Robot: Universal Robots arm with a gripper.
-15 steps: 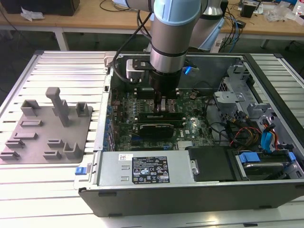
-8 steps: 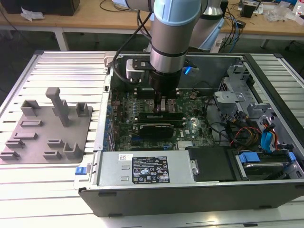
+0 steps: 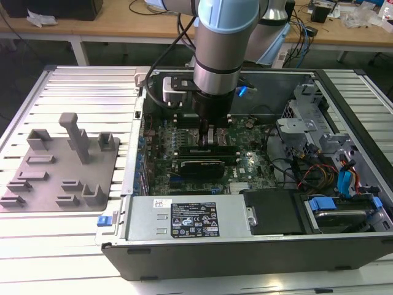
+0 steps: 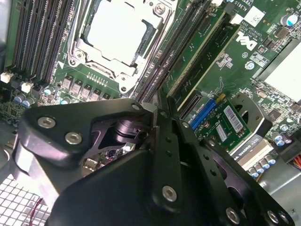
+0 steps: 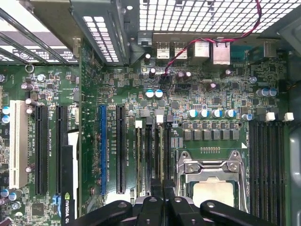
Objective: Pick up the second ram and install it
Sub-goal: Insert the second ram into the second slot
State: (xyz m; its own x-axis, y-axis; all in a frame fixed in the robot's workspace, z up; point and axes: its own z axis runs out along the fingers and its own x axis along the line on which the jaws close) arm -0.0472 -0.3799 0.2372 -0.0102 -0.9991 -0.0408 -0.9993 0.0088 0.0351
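Note:
My gripper point(image 3: 209, 140) is low inside the open computer case, over the memory slots point(image 5: 155, 155) beside the CPU socket point(image 5: 211, 190). In both wrist views its black fingers point(image 4: 164, 141) are closed together, fingertips just above the slots. The second ram point(image 4: 154, 123) shows as a thin pale edge pinched between the fingers, in line with the dark slots point(image 4: 183, 52); the rest of it is hidden by the gripper. The CPU socket point(image 4: 120, 33) lies close beside the fingertips.
The grey holder tray point(image 3: 61, 166) with upright posts lies on the slatted table at the exterior view's left. A graphics card point(image 3: 196, 166), the power supply point(image 3: 184, 218), cables and drive bays point(image 3: 331, 166) crowd the case around the gripper.

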